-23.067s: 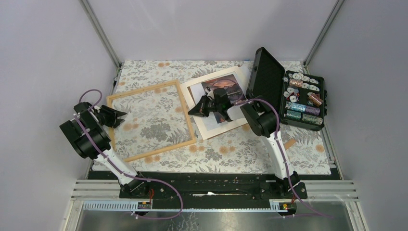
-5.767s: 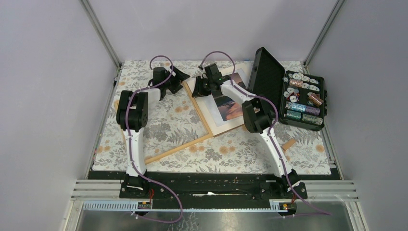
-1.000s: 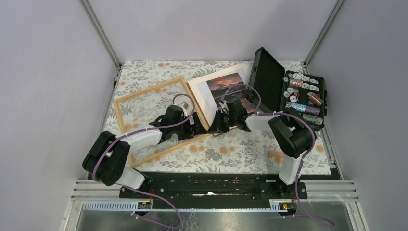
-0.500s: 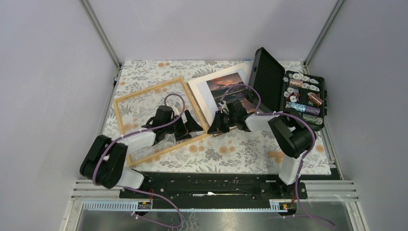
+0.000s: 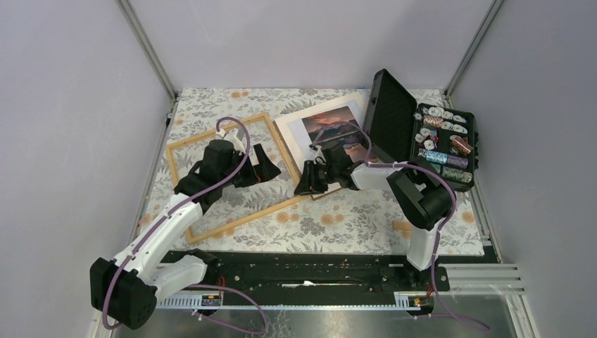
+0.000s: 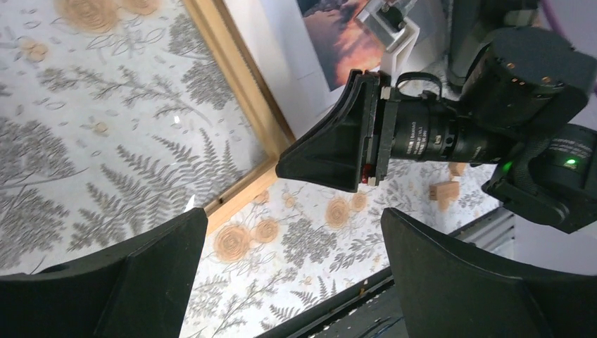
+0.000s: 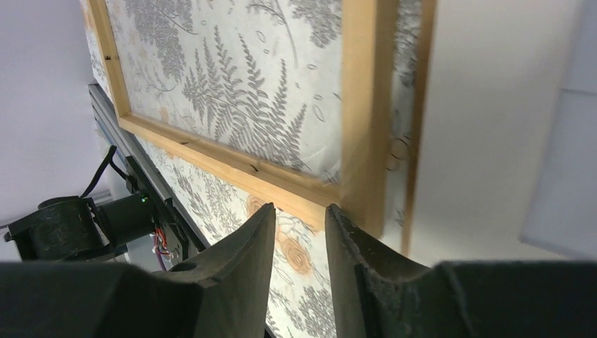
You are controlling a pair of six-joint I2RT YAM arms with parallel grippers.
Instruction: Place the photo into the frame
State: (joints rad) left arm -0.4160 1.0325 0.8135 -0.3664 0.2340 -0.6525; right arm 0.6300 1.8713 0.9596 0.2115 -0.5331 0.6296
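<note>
Right gripper (image 7: 300,211): jaws narrowly parted, empty, at the frame's (image 5: 246,220) near right corner. Left gripper (image 6: 293,217): jaws wide, empty, above the frame's interior. Photo (image 5: 336,124) lies flat just outside the frame's right rail. Recommendation: pinch the photo by its white border only and lift it clear of the rail, left gripper steadying the frame.

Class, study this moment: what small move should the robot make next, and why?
Probably move the right gripper off the frame's near corner to the photo and grasp its edge: the photo lies outside the frame on the mat, and the right fingers stand apart holding nothing. The left gripper hovers open.
</note>
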